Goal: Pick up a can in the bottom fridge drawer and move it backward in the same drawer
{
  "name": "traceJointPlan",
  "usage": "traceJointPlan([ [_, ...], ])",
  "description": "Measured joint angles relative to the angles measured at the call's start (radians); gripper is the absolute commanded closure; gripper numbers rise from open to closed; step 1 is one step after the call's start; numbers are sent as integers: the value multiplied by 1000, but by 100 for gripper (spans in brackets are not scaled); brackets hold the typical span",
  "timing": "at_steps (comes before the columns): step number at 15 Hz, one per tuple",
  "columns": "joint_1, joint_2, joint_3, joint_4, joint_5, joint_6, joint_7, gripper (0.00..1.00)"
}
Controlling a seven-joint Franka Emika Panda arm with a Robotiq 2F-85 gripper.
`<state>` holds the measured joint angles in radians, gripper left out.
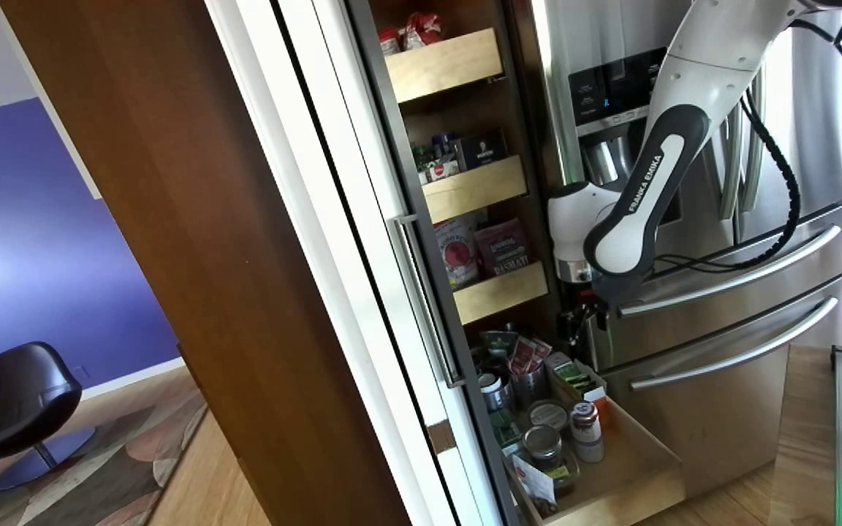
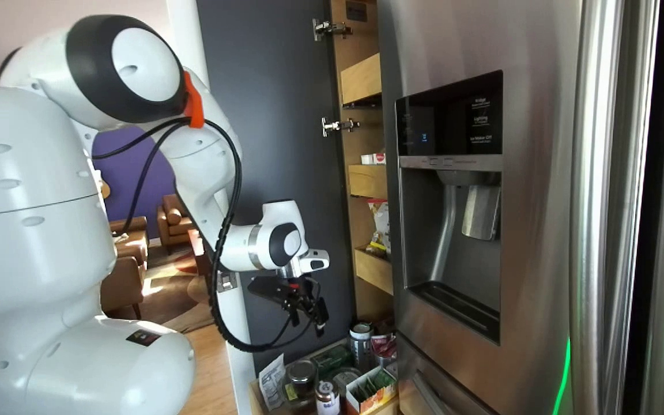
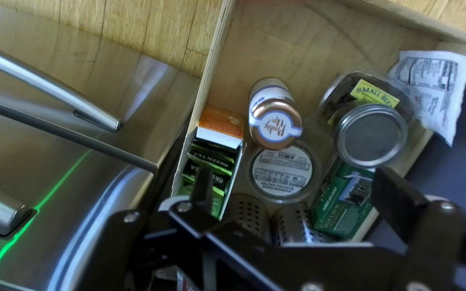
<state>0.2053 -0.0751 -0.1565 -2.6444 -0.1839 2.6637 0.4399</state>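
The bottom drawer of light wood is pulled out, its low front facing forward; its bare floor shows in the wrist view. A white can with a copper lid marked "Pinky Up" stands upright in it, in front of the round pumpkin seeds container. The can shows in both exterior views. My gripper is open with nothing between its fingers. It hangs above the drawer's rear part, well over the contents, in both exterior views.
Beside the can are a green tea box, a metal-lidded jar, a green box and a white packet. Perforated metal holders stand behind. The steel fridge and the dark cabinet door flank the drawer. Upper wooden drawers are above.
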Motion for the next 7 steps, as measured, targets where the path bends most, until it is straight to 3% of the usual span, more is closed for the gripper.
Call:
traceJointPlan([
  [4, -68, -126, 106, 44, 40, -147, 4, 0],
  [7, -79, -145, 124, 47, 43, -160, 6, 0],
])
